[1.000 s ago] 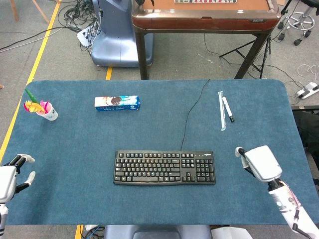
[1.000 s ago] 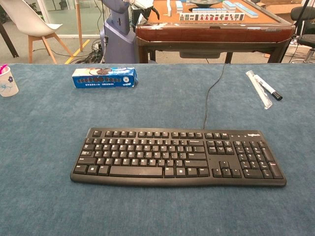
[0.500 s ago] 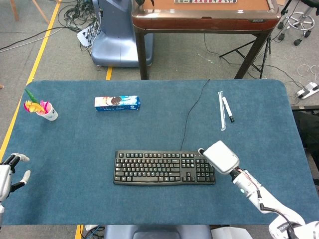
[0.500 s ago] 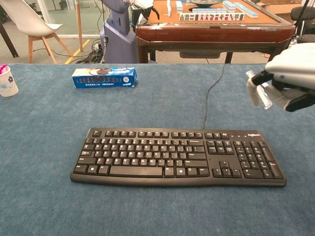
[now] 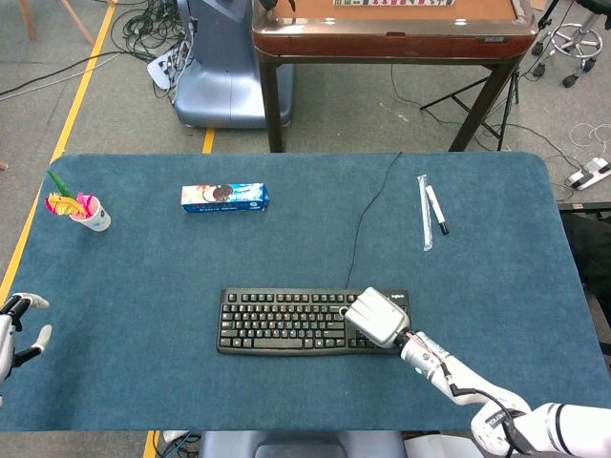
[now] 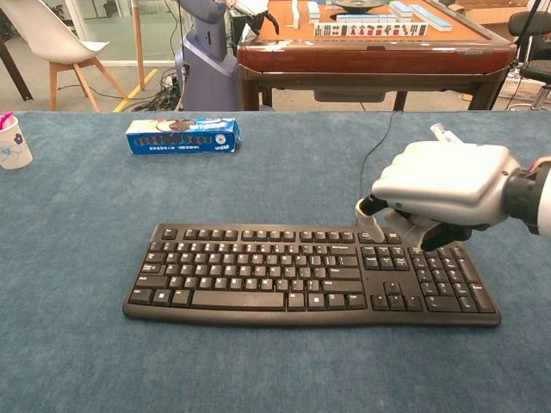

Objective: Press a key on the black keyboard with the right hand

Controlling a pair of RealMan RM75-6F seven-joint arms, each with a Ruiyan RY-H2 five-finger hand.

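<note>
The black keyboard (image 5: 286, 322) (image 6: 258, 275) lies flat at the middle front of the blue table, its cable (image 5: 368, 219) running to the far edge. My right hand (image 5: 375, 318) (image 6: 443, 185) hovers over the keyboard's right part, above the block between the letters and the number pad. Most of its fingers are curled under, and one fingertip (image 6: 371, 230) points down at the top key row. Whether that fingertip touches a key cannot be told. My left hand (image 5: 14, 324) hangs at the table's left front edge, empty, with fingers apart.
A blue cookie box (image 5: 224, 197) (image 6: 182, 136) lies at the back left. A white cup (image 5: 93, 215) (image 6: 12, 142) with colourful items stands at the far left. A marker pen (image 5: 436, 210) and a clear wrapper (image 5: 424, 215) lie at the back right. A brown table (image 5: 391, 29) stands beyond.
My right hand has swung left from the table's right side onto the keyboard's right part and dropped lower. The left hand has drifted slightly left.
</note>
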